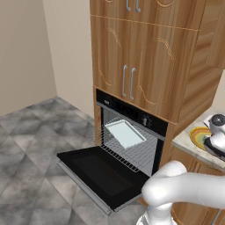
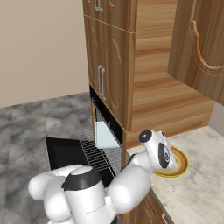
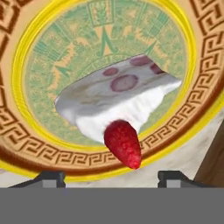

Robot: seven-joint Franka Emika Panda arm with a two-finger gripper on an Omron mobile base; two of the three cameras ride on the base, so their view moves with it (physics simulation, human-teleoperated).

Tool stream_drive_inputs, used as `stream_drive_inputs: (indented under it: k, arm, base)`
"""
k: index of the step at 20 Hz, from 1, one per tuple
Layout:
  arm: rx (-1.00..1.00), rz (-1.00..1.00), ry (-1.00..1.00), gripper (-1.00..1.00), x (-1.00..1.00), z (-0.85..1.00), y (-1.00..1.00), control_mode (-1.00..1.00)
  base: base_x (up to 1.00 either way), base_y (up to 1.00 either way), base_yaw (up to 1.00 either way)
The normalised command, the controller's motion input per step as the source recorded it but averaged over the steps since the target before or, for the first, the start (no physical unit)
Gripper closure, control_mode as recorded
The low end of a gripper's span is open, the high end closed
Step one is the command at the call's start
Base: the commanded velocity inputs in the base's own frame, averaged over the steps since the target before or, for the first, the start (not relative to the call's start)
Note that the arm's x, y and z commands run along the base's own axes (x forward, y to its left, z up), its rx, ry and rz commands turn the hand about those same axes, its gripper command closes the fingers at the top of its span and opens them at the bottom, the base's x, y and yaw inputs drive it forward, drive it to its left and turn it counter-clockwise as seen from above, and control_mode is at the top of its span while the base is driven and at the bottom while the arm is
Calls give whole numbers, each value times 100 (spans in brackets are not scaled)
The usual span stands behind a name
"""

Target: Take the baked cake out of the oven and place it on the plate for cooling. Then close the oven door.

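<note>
The baked cake [image 3: 118, 94], a white wedge with a red strawberry at its tip, lies on the pale green centre of the plate [image 3: 30, 131], inside the yellow-orange patterned rim. My gripper [image 3: 111, 177] hovers just above it, open, its two dark fingertips [image 3: 50, 177] spread wide and touching nothing. From the base views the hand hangs over the plate [image 1: 197, 137] [image 2: 182, 165] on the counter. The black oven [image 1: 132, 116] stands with its oven door [image 1: 103, 176] dropped fully open, and a wire rack is pulled partly out.
A pale square tray [image 1: 125, 133] [image 2: 105, 135] rests on the oven's wire rack. The plate sits on a marble counter [image 2: 197, 192] right of the oven. Wooden cabinets [image 1: 140, 57] rise above. The open door juts out over the grey tile floor [image 1: 30, 149].
</note>
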Motion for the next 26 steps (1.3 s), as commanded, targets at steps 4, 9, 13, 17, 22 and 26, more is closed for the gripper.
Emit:
stream_drive_inputs:
  k: [4,9,13,17,22,26]
  arm:
    - [0,3,0,-100,19,-6,-5,-100]
    - [0,2,-2,-100,-27,18,-25,-100]
    - [1,0,-12,-100,-100,95,-46,-100]
    - [6,1,-1,-100,-91,100,-6,-100]
    - [9,4,0,-100,-57,100,37,-100]
    - [10,3,0,-100,-39,100,71,-100]
  base:
    - [0,0,0]
    - [0,0,0]
    - [0,0,0]
    - [0,0,0]
    - [0,0,0]
    - [0,0,0]
